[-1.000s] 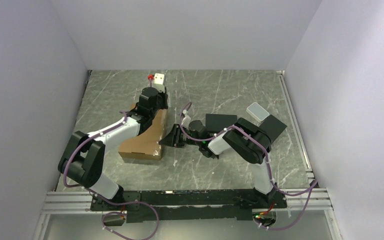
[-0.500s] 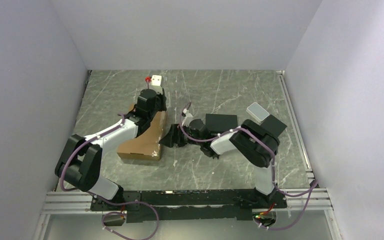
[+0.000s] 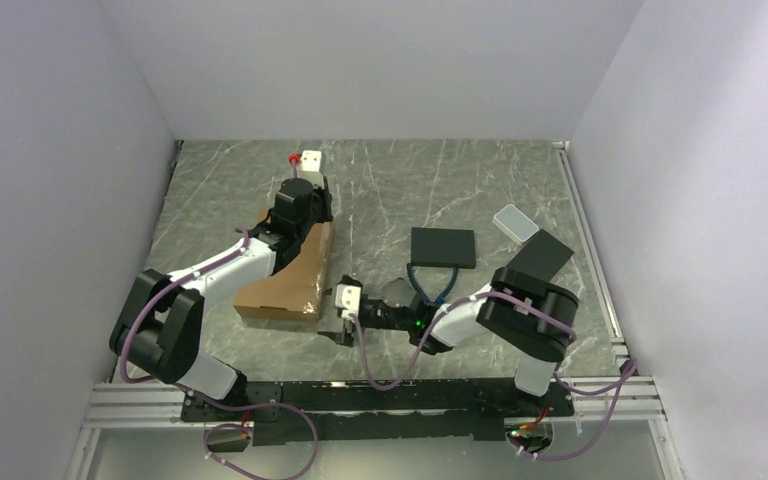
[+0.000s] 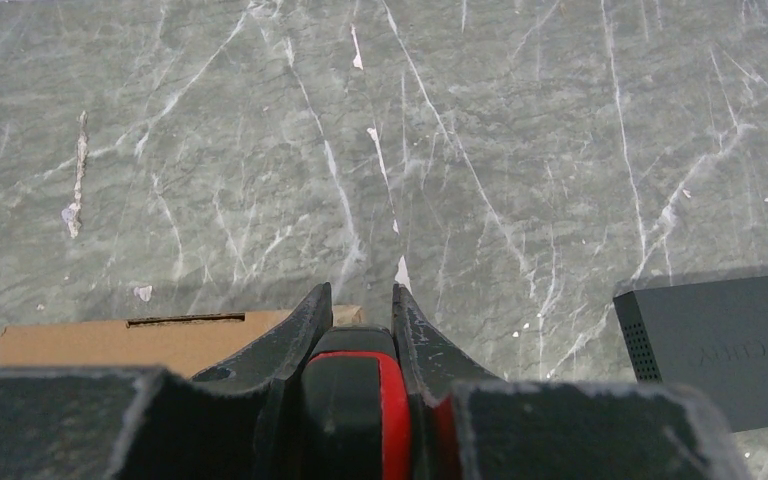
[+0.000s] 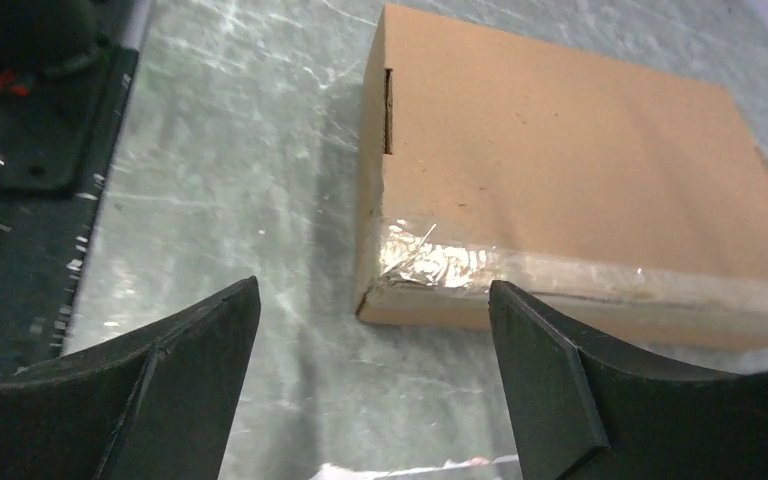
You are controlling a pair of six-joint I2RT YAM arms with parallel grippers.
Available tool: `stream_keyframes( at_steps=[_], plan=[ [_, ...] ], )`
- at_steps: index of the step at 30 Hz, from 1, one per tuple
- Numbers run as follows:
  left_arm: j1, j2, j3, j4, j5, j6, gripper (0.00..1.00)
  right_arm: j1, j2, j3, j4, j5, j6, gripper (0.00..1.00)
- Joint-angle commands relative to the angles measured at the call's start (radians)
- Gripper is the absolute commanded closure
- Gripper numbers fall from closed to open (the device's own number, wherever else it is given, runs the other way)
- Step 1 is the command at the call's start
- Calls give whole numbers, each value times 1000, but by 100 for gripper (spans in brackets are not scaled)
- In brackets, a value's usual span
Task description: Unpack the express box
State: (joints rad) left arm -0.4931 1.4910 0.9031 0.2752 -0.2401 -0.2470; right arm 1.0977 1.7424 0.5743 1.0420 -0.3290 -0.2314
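Note:
The express box [image 3: 282, 285], a flat brown cardboard carton, lies closed at the left of the table. Clear tape [image 5: 440, 262] runs along its right edge. My left gripper [image 3: 305, 180] hovers over the box's far end, shut on a red-and-black tool [image 4: 360, 400]. In the left wrist view the box [image 4: 150, 342] shows as a strip under the fingers [image 4: 310, 320]. My right gripper [image 3: 345, 300] sits low beside the box's near right corner, open with nothing between its fingers. The right wrist view shows that corner [image 5: 560, 170] just ahead of the right gripper [image 5: 372, 295].
A flat black pad [image 3: 443, 247] lies right of the box and a second one [image 3: 542, 255] further right. A small white case [image 3: 516, 222] sits beside it. A dark grey box edge [image 4: 720, 340] shows in the left wrist view. The arms' base rail [image 3: 360, 395] runs along the near edge.
The right gripper has opened wide and swung from beside the box's right side toward its near right corner. The left arm has shifted only slightly, still gripping the tool.

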Motion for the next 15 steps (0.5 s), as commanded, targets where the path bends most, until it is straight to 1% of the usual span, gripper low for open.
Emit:
stream_keyframes(
  at_steps=[1, 6, 8, 10, 12, 15],
  plan=[
    [-2, -28, -2, -72, -10, -17, 100, 11, 70, 103, 62, -42, -311, 15],
    [-2, -35, -9, -77, -11, -18, 100, 40, 152, 203, -26, -13, -430, 24],
    [-2, -34, -9, -79, -14, -16, 100, 57, 181, 219, -25, 26, -482, 26],
    [-2, -31, -10, -77, -18, -16, 100, 80, 220, 256, -55, 107, -537, 27],
    [-3, -31, -13, -76, -20, -20, 100, 99, 257, 274, -51, 166, -589, 27],
    [-4, -31, -17, -73, -12, -23, 100, 104, 295, 311, -76, 238, -567, 30]
  ],
)
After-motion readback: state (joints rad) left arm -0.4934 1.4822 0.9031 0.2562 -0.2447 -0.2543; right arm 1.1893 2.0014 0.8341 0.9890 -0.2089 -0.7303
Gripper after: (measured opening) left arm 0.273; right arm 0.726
